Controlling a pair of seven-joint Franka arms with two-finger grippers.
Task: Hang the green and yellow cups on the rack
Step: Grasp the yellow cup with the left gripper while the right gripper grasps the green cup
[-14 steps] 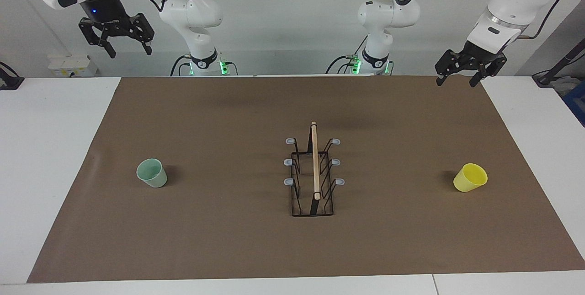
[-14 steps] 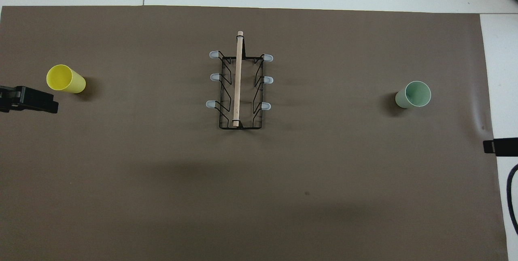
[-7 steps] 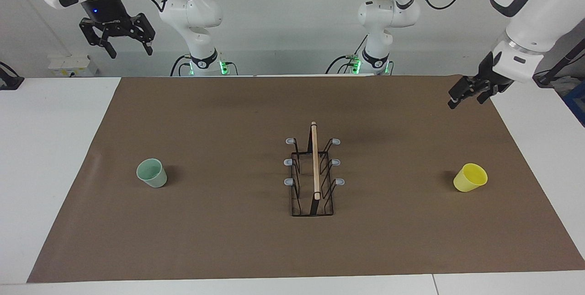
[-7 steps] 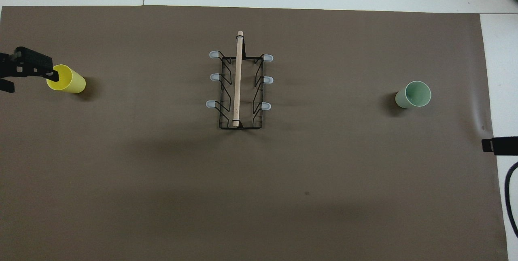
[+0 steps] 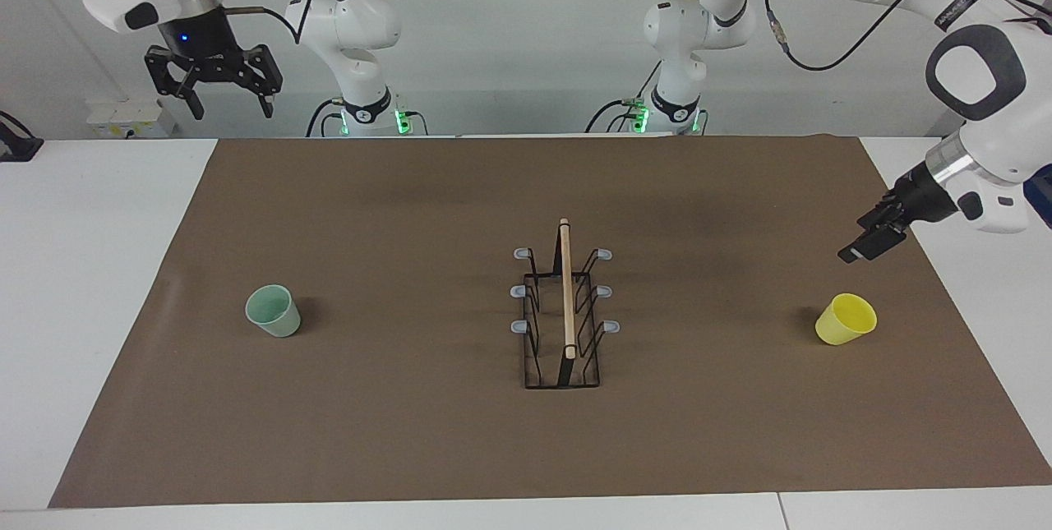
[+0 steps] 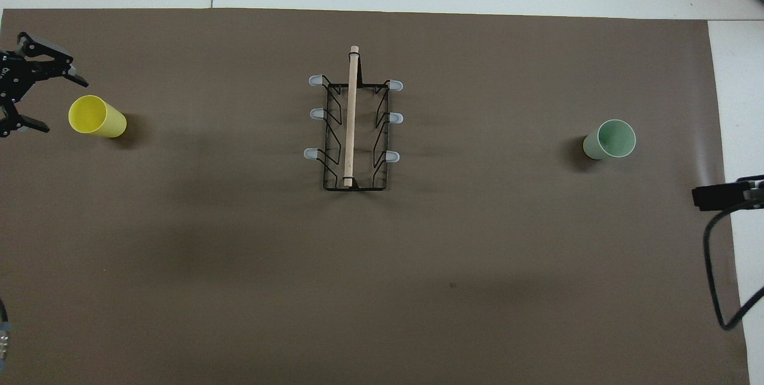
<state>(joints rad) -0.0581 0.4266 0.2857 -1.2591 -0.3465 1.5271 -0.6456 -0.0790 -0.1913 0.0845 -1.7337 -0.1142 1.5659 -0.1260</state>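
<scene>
Both cups stand upright, well apart from the rack (image 5: 563,312) — nothing hangs yet. Left gripper (image 6: 42,101), fingers spread and empty, approaches the yellow cup (image 5: 846,319) — probably to grasp it; right gripper (image 5: 214,80) waits released.

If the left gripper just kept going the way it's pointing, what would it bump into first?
Probably the yellow cup. The left gripper, open, hangs in the air and points slantwise down toward it, with nothing between them. Depth is hard to judge, so it might meet the brown mat beside the cup instead.
</scene>
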